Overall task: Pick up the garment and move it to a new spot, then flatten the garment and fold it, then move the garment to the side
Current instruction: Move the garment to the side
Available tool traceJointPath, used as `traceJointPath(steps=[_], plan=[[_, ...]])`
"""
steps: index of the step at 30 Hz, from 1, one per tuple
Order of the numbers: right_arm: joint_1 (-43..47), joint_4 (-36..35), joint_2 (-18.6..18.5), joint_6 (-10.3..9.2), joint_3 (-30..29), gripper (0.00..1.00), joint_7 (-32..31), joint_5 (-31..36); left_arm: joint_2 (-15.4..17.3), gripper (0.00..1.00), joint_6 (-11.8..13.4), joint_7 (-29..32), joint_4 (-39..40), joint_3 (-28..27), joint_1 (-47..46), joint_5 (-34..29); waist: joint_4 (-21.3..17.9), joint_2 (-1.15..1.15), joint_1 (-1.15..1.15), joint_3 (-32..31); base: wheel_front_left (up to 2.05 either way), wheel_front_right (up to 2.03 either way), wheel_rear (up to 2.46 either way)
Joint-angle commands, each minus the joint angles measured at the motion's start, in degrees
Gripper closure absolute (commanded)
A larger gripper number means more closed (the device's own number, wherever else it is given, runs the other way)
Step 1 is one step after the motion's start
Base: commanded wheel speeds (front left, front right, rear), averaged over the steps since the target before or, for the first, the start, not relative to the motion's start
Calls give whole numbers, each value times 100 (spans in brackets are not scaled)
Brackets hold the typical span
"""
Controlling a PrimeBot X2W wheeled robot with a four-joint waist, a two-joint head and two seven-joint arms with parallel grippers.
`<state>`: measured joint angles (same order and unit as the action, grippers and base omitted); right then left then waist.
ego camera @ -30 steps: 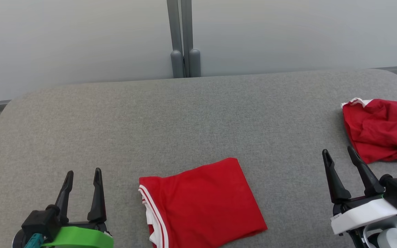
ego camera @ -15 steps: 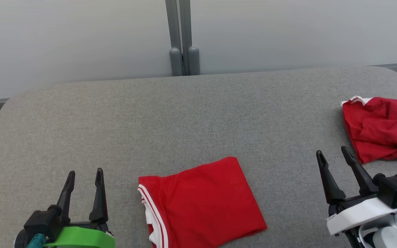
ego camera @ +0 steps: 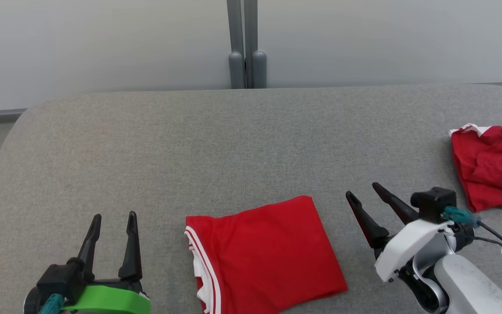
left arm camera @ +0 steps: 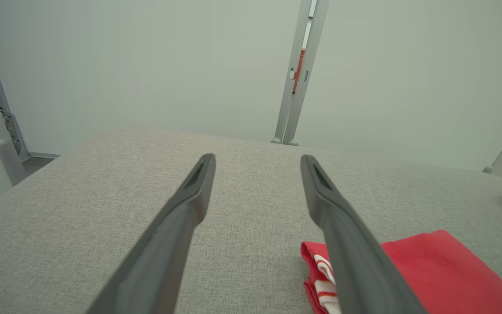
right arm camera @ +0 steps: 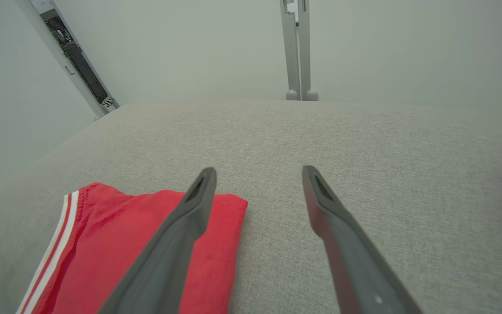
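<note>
The garment (ego camera: 268, 253) lies folded between two spread tools (ego camera: 115, 215) (ego camera: 361, 189).

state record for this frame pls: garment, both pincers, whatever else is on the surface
surface: grey fabric-covered table
garment: red jersey, folded flat, at the near edge, striped white-and-red trim on its left side
left pincer: open, empty, left of the garment, clear of it
right pincer: open, empty, just right of the garment, fingers angled toward it, no contact seen
other: rumpled red cloth at far right, apart from the garment
stage: fold looks done; move to the side not yet done
</note>
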<state>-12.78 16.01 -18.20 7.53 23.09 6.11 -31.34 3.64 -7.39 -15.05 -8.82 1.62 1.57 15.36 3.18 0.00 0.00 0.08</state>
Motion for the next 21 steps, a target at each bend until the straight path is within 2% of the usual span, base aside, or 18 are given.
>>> traceJointPath(steps=[1, 5, 11, 19, 20, 21], plan=[[-176, 145, -20, -9, 130, 0, -241, -122, 2, 0, -13, -14, -7, -13, -104, 52, 123, 0, 0, 95, 0, 0, 0], [-612, 533, -10, -8, 482, 0, -971, -335, -1, 0, -13, -14, -30, 84, -187, 91, 335, 0, 0, 188, 0, 0, 0], [-800, 1259, 139, -8, 588, 0, -2029, -667, -11, 0, -14, -13, -65, 168, -307, 111, 655, 0, 0, 288, 0, 0, 0], [-627, 1662, 249, -7, 631, 0, -2708, -1042, 8, 0, -15, -14, -178, 237, -379, 159, 907, 0, 0, 373, 0, 0, 0], [-628, 1679, 259, -7, 640, 8, -2722, -1051, 8, 0, -15, -14, -183, 238, -387, 162, 915, 0, 0, 380, 0, 0, 0], [-634, 1686, 264, -7, 645, 59, -2724, -1062, 9, 0, -15, -14, -187, 239, -394, 163, 919, 0, 0, 386, 0, 0, 0]])
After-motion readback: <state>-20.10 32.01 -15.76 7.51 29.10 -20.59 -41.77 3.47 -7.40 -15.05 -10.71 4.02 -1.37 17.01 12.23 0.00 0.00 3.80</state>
